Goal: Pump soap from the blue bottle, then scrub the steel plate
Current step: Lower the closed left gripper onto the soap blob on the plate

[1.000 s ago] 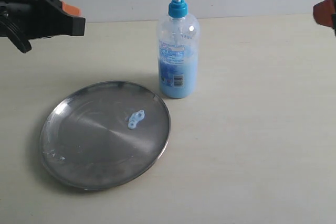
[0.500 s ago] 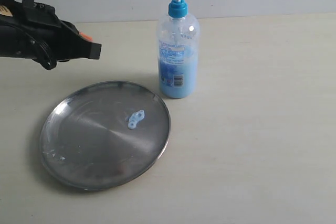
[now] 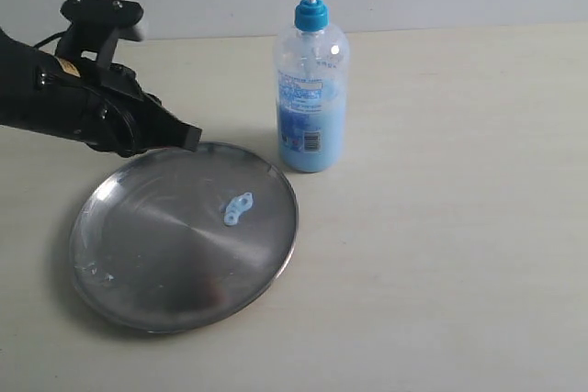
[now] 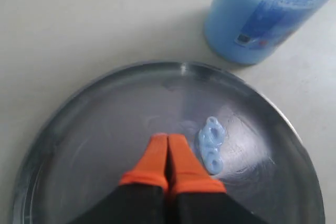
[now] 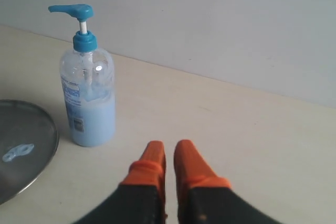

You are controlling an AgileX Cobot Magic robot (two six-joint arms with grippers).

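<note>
While soap (image 3: 238,209) is sitting mid steel plate (image 3: 156,263) beside blue bottle (image 3: 312,107) | left tool (image 4: 168,138) is hovering above, pressed together, empty | right tool (image 5: 169,153) slightly open | steel plate is looking stiff, slick: scrubbing means pressing down at the soap.

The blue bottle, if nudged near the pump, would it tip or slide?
Likely tip: the blue bottle is tall on a narrow base. Liquid fills only its lower half, probably steadying it somewhat. Smooth plastic may slip.

No legible txt: print on blue bottle (image 3: 312,61) label (image 3: 300,117), by barcode (image 3: 313,141), too small.
</note>
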